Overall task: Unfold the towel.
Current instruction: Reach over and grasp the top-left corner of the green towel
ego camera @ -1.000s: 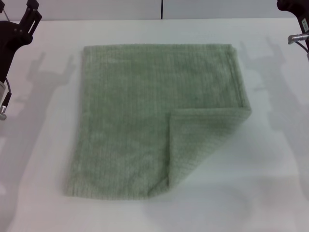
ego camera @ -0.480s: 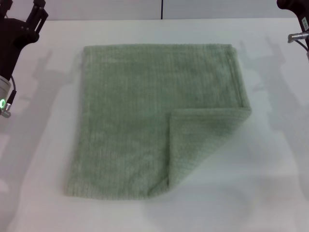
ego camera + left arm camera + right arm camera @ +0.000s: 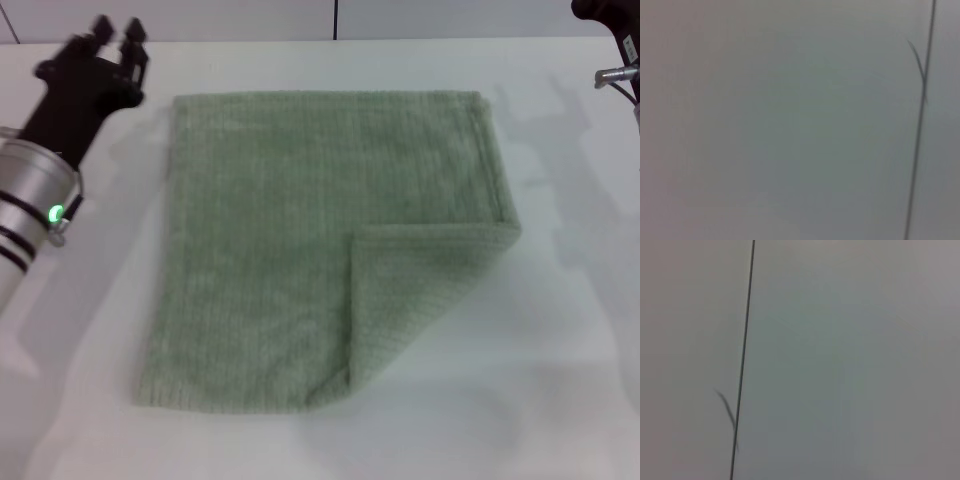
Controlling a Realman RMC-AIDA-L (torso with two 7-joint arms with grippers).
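The left pincer [image 3: 118, 35], slightly parted and empty, hovers just beside the towel [image 3: 300, 240] lying on the surface [image 3: 560, 350]; from there, it risks bunching the far corner rather than freeing the folded flap.

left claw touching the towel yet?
Apart. In the head view the left claw hangs beyond the towel's far-left corner, with bare white table showing between them.

The left arm [image 3: 35, 215] is a silver cylinder with dark bands and a small green light [image 3: 52, 212]. Its gripper [image 3: 118, 34] is matte black with two short black fingers [image 3: 134, 32]. Of the right arm [image 3: 612, 40], a black housing and a small metal fitting show.
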